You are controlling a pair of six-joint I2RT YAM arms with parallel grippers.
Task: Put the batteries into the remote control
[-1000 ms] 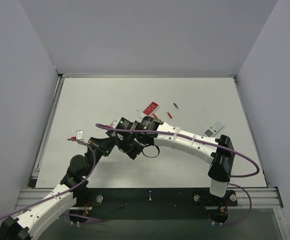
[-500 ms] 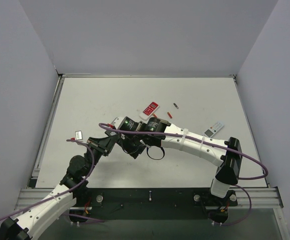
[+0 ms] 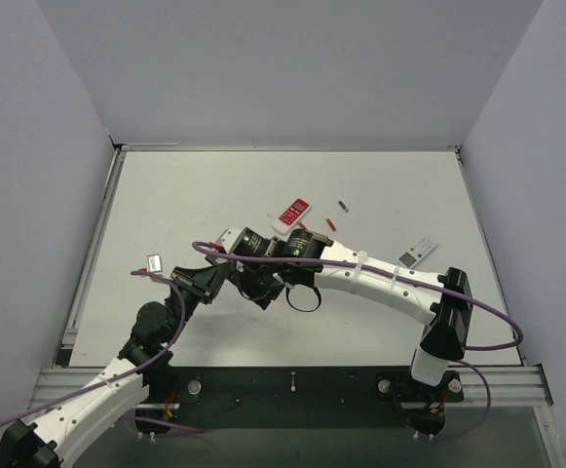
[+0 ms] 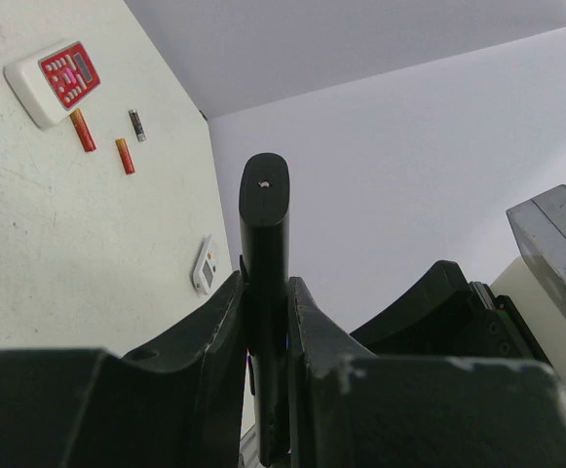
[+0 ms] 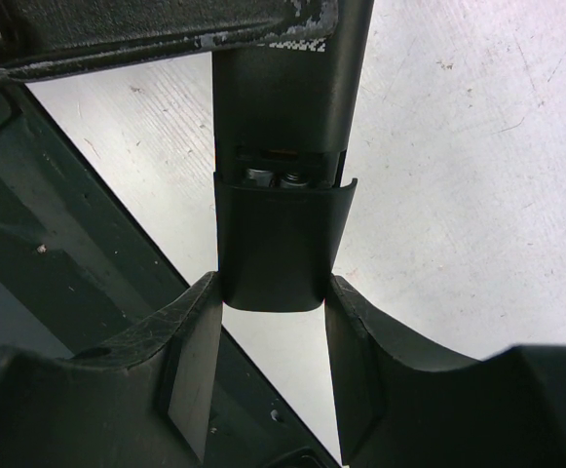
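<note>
The black remote control (image 4: 264,292) is off the table (image 3: 214,195), nearer my bases than the red-and-white remote (image 4: 56,78), clamped edge-on in my left gripper (image 4: 265,322) while my right gripper (image 5: 271,292) pinches its battery cover (image 5: 275,244), a narrow gap at the seam. The loose batteries (image 4: 81,130) lie just beside the red-and-white remote. If I slide the cover off-axis, it may jam, or the slim body may twist loose.

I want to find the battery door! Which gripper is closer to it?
Right. The right gripper pinches the battery door itself; the left gripper clamps the black remote further along.
</note>
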